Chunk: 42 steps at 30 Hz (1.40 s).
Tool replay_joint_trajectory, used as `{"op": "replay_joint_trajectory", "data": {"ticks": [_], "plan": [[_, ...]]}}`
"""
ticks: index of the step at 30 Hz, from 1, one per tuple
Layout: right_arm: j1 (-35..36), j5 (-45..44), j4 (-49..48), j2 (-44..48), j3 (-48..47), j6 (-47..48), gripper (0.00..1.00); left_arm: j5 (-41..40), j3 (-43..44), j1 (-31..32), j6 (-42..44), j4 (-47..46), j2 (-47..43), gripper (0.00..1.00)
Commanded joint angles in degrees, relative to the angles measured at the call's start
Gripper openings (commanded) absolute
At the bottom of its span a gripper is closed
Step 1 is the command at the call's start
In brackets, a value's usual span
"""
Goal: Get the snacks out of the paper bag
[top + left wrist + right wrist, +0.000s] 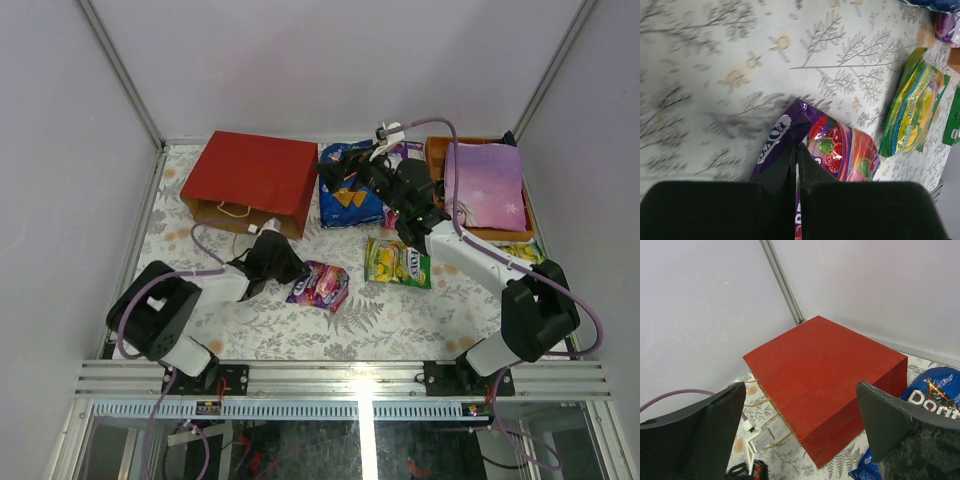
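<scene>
The red paper bag [250,175] lies on its side at the back left, with its tan handles [232,209] toward the near edge. The right wrist view shows it [825,370] closely. My left gripper [290,270] is shut on the edge of a purple berry packet [320,285], which lies on the table [840,150] with its edge between the jaws [796,146]. My right gripper [342,172] is open and empty [801,390]. It hovers over the blue Doritos bag [345,198], facing the paper bag. A yellow-green packet [398,263] lies mid-table.
An orange tray [437,150] at the back right holds a flat lilac item [485,185]. A yellow pack [522,252] lies by the right arm. A small purple pack [947,25] lies near the tray. Walls close the left, back and right sides.
</scene>
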<state>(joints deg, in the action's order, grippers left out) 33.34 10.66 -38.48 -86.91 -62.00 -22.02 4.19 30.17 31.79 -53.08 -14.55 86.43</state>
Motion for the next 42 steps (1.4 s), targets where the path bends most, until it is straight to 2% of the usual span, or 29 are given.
{"op": "replay_joint_trajectory", "data": {"ticks": [1,5,6,8,10,11,14,18,23,26,29,32,35,38,42], "plan": [[0.5,0.8,-1.2,-0.4,-3.0,-0.4,0.99,-1.3,4.5,1.6,1.1,-4.9,6.4,0.00],[0.5,0.9,-0.2,-0.4,-3.5,0.1,0.99,-0.1,6.9,1.7,2.9,-5.7,8.4,0.01],[0.5,0.9,0.3,-0.3,-3.7,0.5,0.99,-0.7,6.5,1.7,3.4,-5.8,7.5,0.12],[0.5,0.5,1.1,0.0,-3.9,1.2,1.00,-3.7,5.7,1.7,4.9,-4.4,4.2,0.49],[0.5,0.1,1.5,0.3,-3.9,1.6,0.99,-8.0,6.1,1.6,7.6,1.9,0.5,0.72],[0.5,0.0,1.6,0.4,-3.8,1.8,1.00,-10.2,6.7,1.6,8.8,3.8,-1.6,0.80],[0.5,0.1,1.0,0.2,-3.7,1.7,0.99,-15.6,6.9,0.8,11.3,11.3,-8.0,0.92],[0.5,0.8,0.8,-0.1,-3.9,1.3,0.99,-13.8,2.4,-4.8,10.9,11.9,-16.8,0.90],[0.5,0.5,1.1,1.3,-3.2,1.8,0.99,-9.5,-6.6,-12.1,9.9,8.2,-24.6,0.78],[0.5,0.4,1.0,2.1,-2.9,1.9,0.99,-3.9,-13.9,-19.1,7.5,1.3,-29.4,0.69],[0.5,0.7,0.6,2.5,-2.7,1.5,0.99,1.9,-18.3,-25.5,5.1,-5.2,-30.0,0.55],[0.5,1.1,0.1,2.8,-2.4,1.1,0.99,6.5,-18.2,-29.7,3.9,-10.2,-26.4,0.50],[0.5,1.2,0.0,3.4,-2.2,1.0,1.00,12.6,-17.6,-34.4,0.2,-19.1,-19.3,0.45],[0.5,0.9,0.0,4.2,-1.6,1.3,0.99,19.5,-16.6,-38.7,-5.6,-31.1,-9.8,0.40],[0.5,0.8,0.1,4.6,-1.6,1.4,1.00,23.6,-12.3,-40.7,-12.7,-44.9,3.4,0.36]]}}
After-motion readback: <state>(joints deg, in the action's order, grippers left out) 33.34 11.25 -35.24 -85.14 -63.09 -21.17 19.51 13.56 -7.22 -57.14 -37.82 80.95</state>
